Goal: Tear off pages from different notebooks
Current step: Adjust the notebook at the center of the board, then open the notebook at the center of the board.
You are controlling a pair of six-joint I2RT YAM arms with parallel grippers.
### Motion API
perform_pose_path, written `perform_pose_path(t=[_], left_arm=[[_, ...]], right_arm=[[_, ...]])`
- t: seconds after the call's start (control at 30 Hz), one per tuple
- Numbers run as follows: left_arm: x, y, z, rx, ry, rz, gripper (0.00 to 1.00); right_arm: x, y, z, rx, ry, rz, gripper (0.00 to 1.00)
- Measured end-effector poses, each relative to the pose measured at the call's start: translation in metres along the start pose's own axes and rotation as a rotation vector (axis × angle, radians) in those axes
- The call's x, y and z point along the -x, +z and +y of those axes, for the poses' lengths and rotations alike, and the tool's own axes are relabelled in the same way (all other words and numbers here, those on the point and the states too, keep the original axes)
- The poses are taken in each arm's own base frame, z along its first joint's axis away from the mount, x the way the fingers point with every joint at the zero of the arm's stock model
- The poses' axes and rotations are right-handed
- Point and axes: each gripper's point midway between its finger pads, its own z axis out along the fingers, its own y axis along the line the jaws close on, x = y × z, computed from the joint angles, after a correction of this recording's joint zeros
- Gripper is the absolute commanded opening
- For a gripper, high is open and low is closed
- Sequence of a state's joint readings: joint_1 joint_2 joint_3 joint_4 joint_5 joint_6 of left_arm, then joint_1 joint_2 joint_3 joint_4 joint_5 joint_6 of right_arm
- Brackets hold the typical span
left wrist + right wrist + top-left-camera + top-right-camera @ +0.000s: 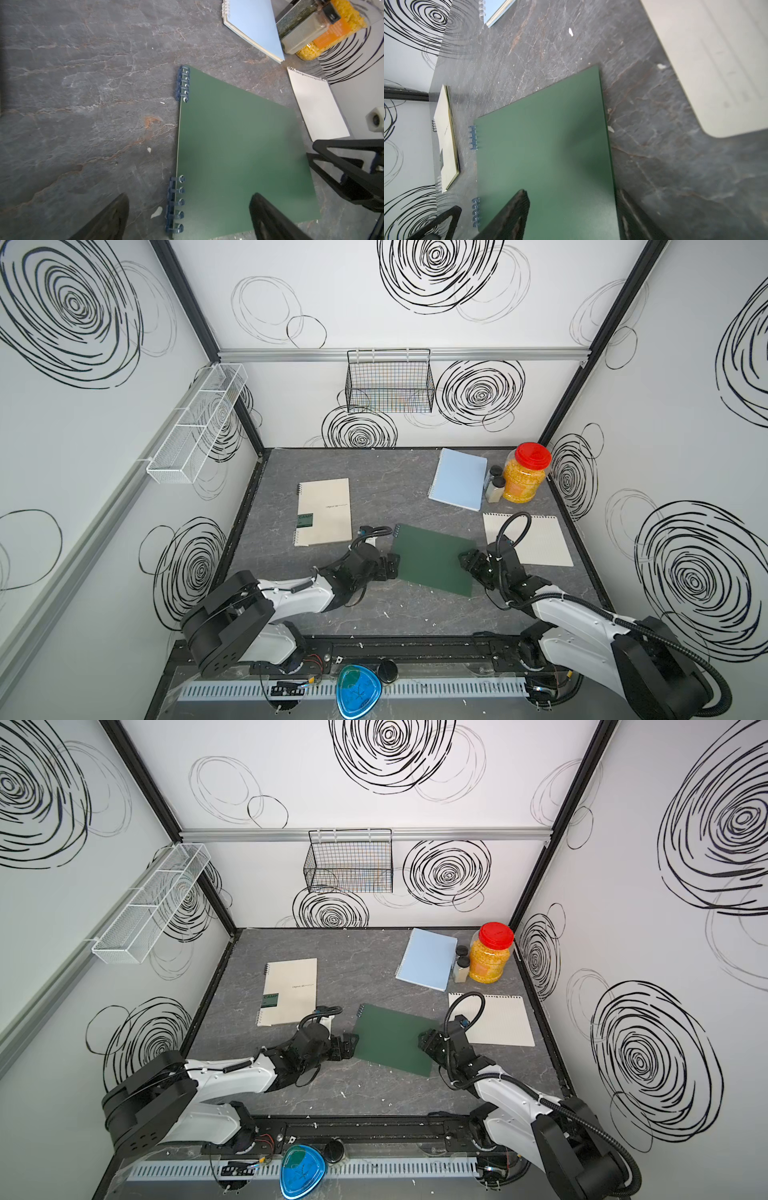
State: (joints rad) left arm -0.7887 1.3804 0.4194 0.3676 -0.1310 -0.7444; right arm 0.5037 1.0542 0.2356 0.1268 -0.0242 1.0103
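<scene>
page (544,545) partly hidden, blue notebook (253,27) cut off

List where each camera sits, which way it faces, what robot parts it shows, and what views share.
Top views: high behind the arm bases, looking down at the grey stone-patterned table; both arms show, left pincer and right pincer flanking the dark green flat notebook.
Left wrist: on the left arm, looking along the green cover; own open fingers straddle its bound edge.
Right wrist: on the right arm, looking across that cover toward the cream spiral notebook; own fingers show.
Shared: every view shows the green notebook.
</scene>
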Motion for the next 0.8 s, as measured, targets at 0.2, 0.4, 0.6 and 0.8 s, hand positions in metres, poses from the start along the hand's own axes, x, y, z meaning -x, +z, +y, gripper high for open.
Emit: perform_pose_path(t=[0.2, 0.4, 0.6, 0.8], left_arm=[[-0.006, 0.009, -0.001, 0.006, 0.005, 0.034, 0.93], [-0.007, 0.012, 0.0, 0.01, 0.008, 0.04, 0.93], [-0.007, 0.012, 0.0, 0.01, 0.008, 0.04, 0.93], [-0.007, 0.012, 0.0, 0.013, 0.013, 0.04, 0.93]], right_arm=[[-0.003, -0.003, 0.0, -0.009, -0.01, 0.012, 0.67], [-0.002, -0.009, 0.004, 0.011, -0.012, 0.006, 0.63], [-0.002, -0.01, 0.006, 0.019, -0.014, 0.004, 0.6], [-0.003, -0.012, 0.008, 0.023, -0.017, 0.011, 0.46]])
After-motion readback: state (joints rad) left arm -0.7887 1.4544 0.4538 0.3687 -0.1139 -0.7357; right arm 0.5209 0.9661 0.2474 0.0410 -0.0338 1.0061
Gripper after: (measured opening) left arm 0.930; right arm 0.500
